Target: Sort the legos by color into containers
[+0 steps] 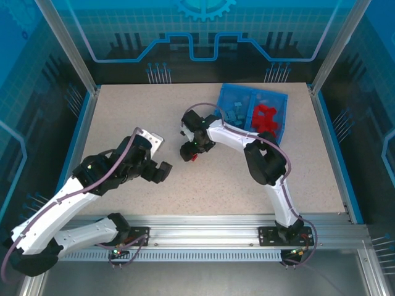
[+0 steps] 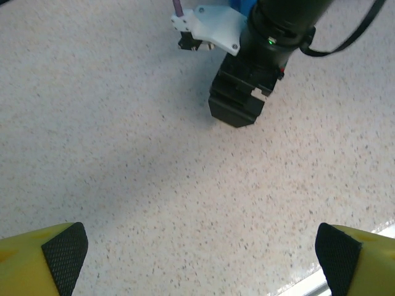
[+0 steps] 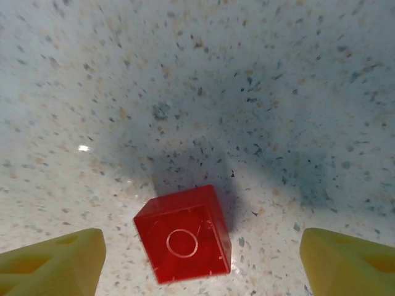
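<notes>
Red lego [image 3: 184, 234] was seen lying near the middle of the worktop [image 1: 123, 117], flanked by the parted fingers [image 3: 55, 262] of the right gripper [image 1: 189, 152] (no contact made). Left gripper [image 2: 200, 250] was held wide open, empty, toward the near-left corner. Tray [image 1: 229, 91] was set at the far edge, blue legos [image 1: 234, 112] in its left compartment, red legos [image 1: 265, 118] in its right.

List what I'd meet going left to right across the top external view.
The left hand → right hand → light blue plastic bricks in the left compartment of the shallow blue plastic tray → bright red plastic bricks in its right compartment.
</notes>
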Controlling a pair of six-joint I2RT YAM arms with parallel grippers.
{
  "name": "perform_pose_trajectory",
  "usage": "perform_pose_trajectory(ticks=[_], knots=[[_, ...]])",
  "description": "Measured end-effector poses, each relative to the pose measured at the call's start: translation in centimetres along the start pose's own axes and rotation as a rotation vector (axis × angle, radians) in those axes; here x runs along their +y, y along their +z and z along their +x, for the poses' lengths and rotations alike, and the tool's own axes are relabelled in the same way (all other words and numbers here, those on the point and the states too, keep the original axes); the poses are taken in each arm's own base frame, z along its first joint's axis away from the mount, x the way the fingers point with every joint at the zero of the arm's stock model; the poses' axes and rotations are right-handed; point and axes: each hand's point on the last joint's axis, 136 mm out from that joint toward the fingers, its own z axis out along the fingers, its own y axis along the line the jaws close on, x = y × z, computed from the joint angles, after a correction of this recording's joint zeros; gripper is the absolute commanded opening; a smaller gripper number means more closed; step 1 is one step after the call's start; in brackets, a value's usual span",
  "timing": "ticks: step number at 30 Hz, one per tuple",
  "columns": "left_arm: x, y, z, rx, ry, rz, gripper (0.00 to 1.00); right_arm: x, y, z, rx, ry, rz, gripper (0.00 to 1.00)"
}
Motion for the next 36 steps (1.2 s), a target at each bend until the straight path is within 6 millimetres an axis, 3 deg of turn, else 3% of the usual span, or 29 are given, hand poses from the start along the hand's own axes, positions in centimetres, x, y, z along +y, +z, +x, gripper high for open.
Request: perform_pose_trajectory(ticks=[5, 8, 13, 21, 27, 30, 33, 36], knots=[[-0.2, 0.1, 1.3, -0.008, 0.021, 0.022, 0.99, 0.1, 1.3, 1.5, 0.064, -0.016, 0.029, 0.47], [-0.3, 0.4, 1.8, 0.003, 0.062, 0.029, 0.99, 0.1, 1.3, 1.0, 0.065, -0.018, 0.042, 0.38], [-0.8, 1.3, 1.9, 0.007, 0.153, 0.045, 0.99, 0.4, 1.1, -0.4, 0.038, -0.026, 0.036, 0.3], [-1.4, 2.7, 1.3, -0.019, 0.189, 0.051, 0.99, 0.8, 0.0, -0.6, 0.02, 0.009, 0.013, 0.25], [-1.6, 2.7, -0.5, -0.092, 0.155, 0.056, 0.99, 0.7, -5.2, -0.6, -0.069, 0.072, -0.009, 0.25], [-1.9, 2.5, -2.0, -0.152, 0.117, 0.063, 0.99, -0.3, -9.3, -1.0, -0.157, 0.117, -0.02, 0.25], [-2.3, 2.3, -3.8, -0.225, 0.077, 0.081, 0.99, -2.9, -14.0, -1.0, -0.255, 0.191, -0.018, 0.24], [-2.9, 2.2, -5.4, -0.279, 0.045, 0.11, 0.99, -7.6, -18.6, -0.6, -0.359, 0.319, 0.007, 0.24]])
